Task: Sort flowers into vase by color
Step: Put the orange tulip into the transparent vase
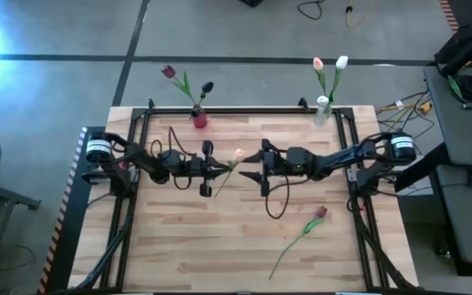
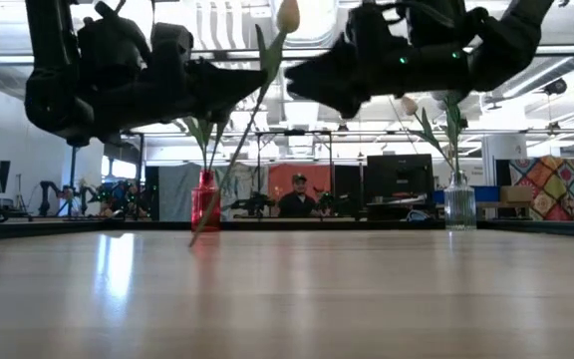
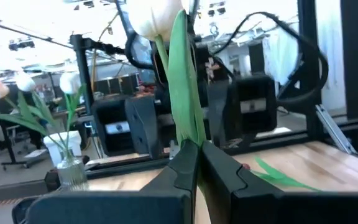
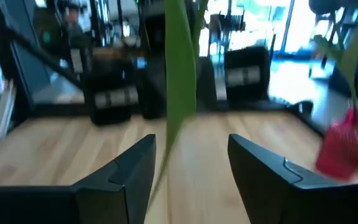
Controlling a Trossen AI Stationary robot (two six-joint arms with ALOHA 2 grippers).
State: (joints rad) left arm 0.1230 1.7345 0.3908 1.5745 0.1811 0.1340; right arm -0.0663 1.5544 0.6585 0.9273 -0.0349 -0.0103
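My left gripper (image 1: 222, 168) is shut on a pale tulip (image 1: 238, 153) over the middle of the table. The tulip's head (image 3: 157, 18) points up. My right gripper (image 1: 251, 166) faces it from the right. It is open, and its fingers (image 4: 132, 168) stand on either side of the tulip's leaf (image 4: 179, 93) without touching it. A dark red tulip (image 1: 320, 212) lies flat on the table at the near right. A red vase (image 1: 199, 120) at the far edge holds two dark flowers. A clear vase (image 1: 322, 111) holds two pale ones. My left gripper pinches the pale tulip's stem and leaf (image 3: 191, 140) between its two fingers, high on the stem. The fingers come nearly level from the table's left and lie across the stem. The tulip is tilted with its head up. Its lower stem end (image 2: 197, 234) hangs clear of the table.
A black frame (image 1: 244, 109) runs round the table's far edge and its sides. A person (image 2: 298, 199) sits behind the table, past the far edge. The near half of the wooden top (image 1: 187, 246) is bare apart from the lying tulip.
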